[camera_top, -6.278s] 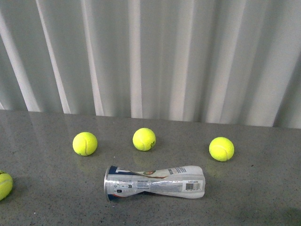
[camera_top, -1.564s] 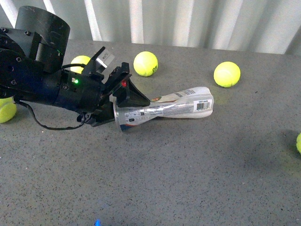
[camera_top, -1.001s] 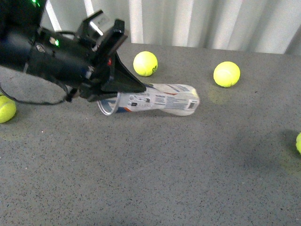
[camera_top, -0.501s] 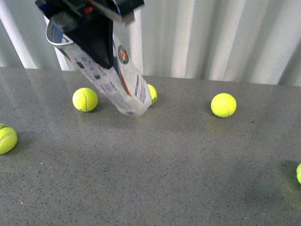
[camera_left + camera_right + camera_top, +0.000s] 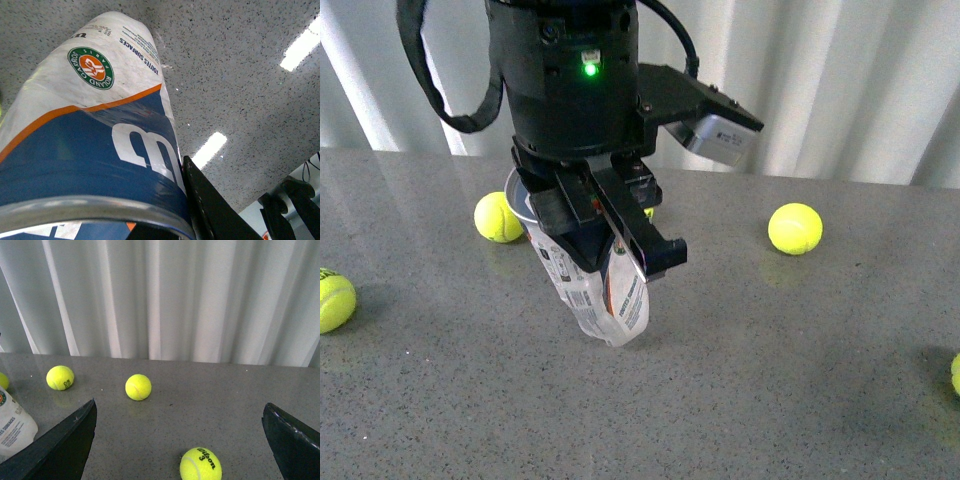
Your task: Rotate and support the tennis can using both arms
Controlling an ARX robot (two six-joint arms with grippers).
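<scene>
The left gripper (image 5: 605,235) clamps the tennis can (image 5: 612,300) near its rim, tube hanging steeply tilted beneath; the right gripper (image 5: 178,405), spread empty, sits apart.

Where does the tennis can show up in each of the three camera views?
Front view: tennis can at centre, tilted, held by the left arm's fingers.
Left wrist view: fills the left half, silvery rim nearest the camera.
Right wrist view: only its white end, lower left edge.
Shared landmark: the grey table.
</scene>
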